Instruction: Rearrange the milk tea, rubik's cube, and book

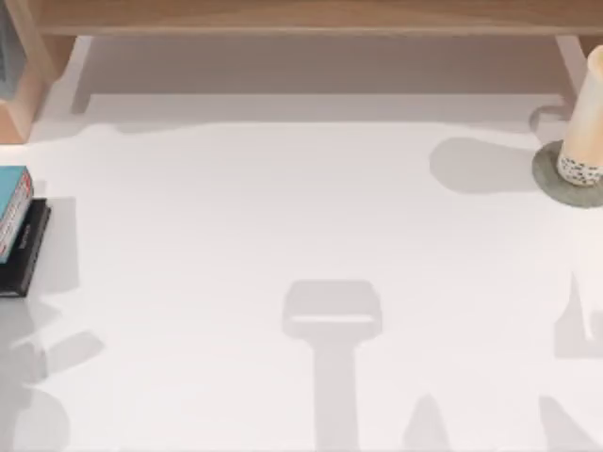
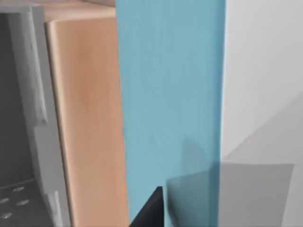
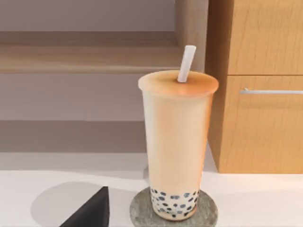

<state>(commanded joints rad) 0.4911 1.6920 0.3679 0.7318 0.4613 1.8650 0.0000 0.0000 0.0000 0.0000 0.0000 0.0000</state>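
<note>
At the table's right edge, your milk tea point(image 1: 586, 118) stands upright on a flat grey disc point(image 1: 556, 184), straw point(image 3: 186, 63) up, wooden cabinet point(image 3: 262, 118) just behind. Looks top-heavy w/ smooth, slick walls, so I'd take it mid-body, not by the lid or straw; a tilt could tip it. Over at the left edge, the book point(image 1: 13, 209) lies on a flat black book point(image 1: 25, 250), thin and stiff; I'd pinch it across the cover near an edge. L wrist cam sits close on its teal cover point(image 2: 170, 94) beside a wooden panel point(image 2: 85, 123). Both grippers: can't tell if open or shut. No readable writing or brand on anything.
</note>
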